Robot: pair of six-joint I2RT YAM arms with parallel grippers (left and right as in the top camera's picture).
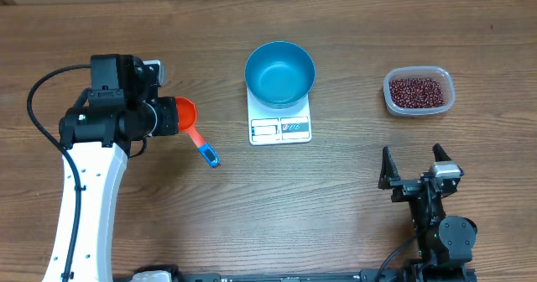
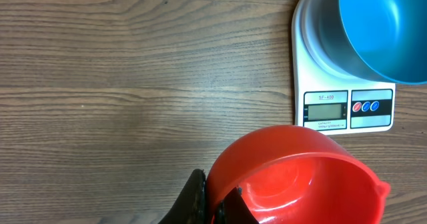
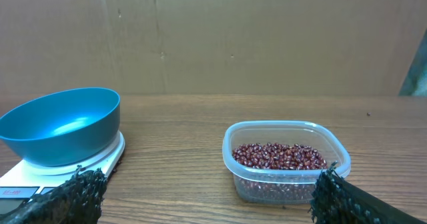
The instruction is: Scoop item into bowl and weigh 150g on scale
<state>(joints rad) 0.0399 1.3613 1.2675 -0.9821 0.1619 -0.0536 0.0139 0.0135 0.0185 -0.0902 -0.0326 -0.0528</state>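
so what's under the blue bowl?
The white scale: the blue bowl sits on its platform. Its display and buttons show along the near edge; most of the platform is covered by the bowl. The reading is unreadable.

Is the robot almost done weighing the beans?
Not nearly. Done: the empty bowl sits on the scale. In hand: the left claw pinches the empty scoop by its rim. Left: the beans lie in the tub, so every scoop and the weighing remain.

scale (image 2: 343,114) panel: "SF-400" abv display (image 2: 324,111); small print below too tiny to read
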